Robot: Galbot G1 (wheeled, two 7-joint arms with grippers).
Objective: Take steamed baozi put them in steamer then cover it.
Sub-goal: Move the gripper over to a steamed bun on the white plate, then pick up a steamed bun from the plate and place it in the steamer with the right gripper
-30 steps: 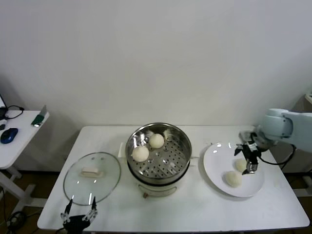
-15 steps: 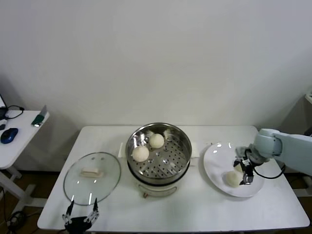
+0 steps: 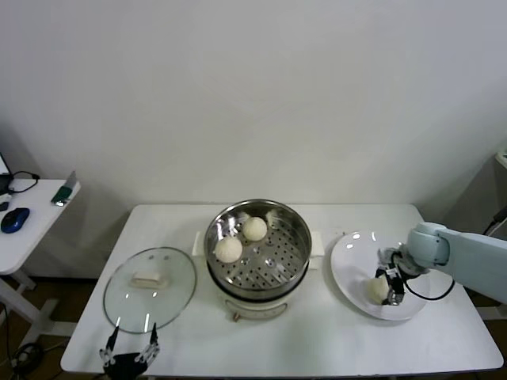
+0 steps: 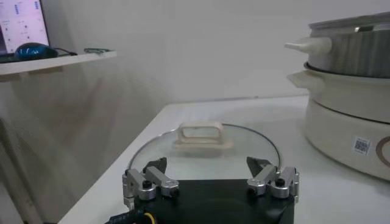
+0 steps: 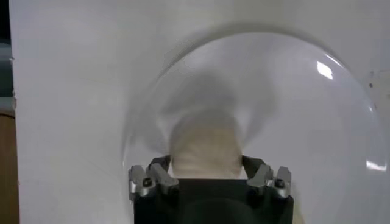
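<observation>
The right hand is down on the white plate, its fingers spread either side of a baozi; in the right wrist view the bun fills the gap between the open fingers, and I cannot tell whether the pads touch it. Only this one bun shows on the plate; any other would be hidden behind the hand.

Two baozi already lie in the steamer, which stands uncovered mid-tabletop. So the loading looks about half done, with the plate's remainder and the covering still to come.

The cover lies flat on the tabletop left of the steamer, handle up. The left hand waits just beside its near rim, fingers open and empty. Nothing stands between plate and steamer.
</observation>
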